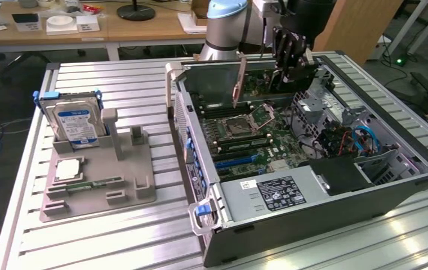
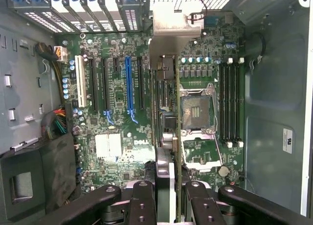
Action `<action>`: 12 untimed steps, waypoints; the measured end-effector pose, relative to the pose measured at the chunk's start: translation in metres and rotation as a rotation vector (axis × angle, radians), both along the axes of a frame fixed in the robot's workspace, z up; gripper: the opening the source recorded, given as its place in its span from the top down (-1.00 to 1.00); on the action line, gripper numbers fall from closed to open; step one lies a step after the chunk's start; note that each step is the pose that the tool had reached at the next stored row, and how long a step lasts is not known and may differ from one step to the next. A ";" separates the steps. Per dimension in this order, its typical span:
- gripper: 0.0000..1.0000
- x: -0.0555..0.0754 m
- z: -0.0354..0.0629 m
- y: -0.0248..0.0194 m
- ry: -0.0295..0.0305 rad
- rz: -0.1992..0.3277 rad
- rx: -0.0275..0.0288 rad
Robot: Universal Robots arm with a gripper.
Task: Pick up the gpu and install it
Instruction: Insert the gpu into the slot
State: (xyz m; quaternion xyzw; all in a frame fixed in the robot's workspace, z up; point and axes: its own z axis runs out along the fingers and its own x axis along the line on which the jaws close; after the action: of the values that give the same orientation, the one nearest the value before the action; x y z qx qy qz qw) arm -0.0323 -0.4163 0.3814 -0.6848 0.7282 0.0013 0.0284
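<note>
The gripper (image 2: 170, 181) hangs at upper centre of the exterior view, over the far end of the open case (image 1: 394, 191). Its black jointed fingers (image 2: 143, 200) are drawn narrow and clamp the gpu (image 2: 166, 112) between them.

In the wrist view the gpu appears edge-on at frame centre: a thin, flat, dark card held upright. Its silvery sheet-metal bracket (image 2: 171, 24) sits at the end away from the fingers, toward the slotted rear wall of the case. The card stands over the green motherboard (image 2: 117, 142). It lies between the row of long black expansion slots, with one blue slot (image 2: 128, 88) among them, and the square metal-framed CPU socket (image 2: 198, 110). Whether its lower edge touches the board or a slot cannot be told.

The case is dark sheet metal and lies on its side with the panel off. A boxy grey power supply (image 1: 274, 194) with a printed label sits at its near end.

At the exterior view's left a matt grey moulded holder (image 1: 116, 174) rests on the ribbed aluminium surface (image 1: 124, 242). A silver hard drive (image 1: 75, 124) with a blue-and-white label stands upright in it. A narrow green memory stick (image 1: 97, 184) lies flat on it.
</note>
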 end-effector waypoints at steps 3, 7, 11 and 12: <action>0.44 0.000 -0.0001 0.0000 0.0000 0.000 0.0001; 0.44 -0.003 -0.0024 -0.0001 0.0000 -0.002 0.0000; 0.44 -0.009 -0.0054 -0.0001 -0.0001 -0.004 0.0002; 0.44 -0.009 -0.0063 -0.0003 -0.0001 -0.004 0.0002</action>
State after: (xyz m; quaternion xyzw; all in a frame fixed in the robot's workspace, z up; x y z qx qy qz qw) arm -0.0415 -0.4167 0.3751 -0.6834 0.7295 0.0013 0.0285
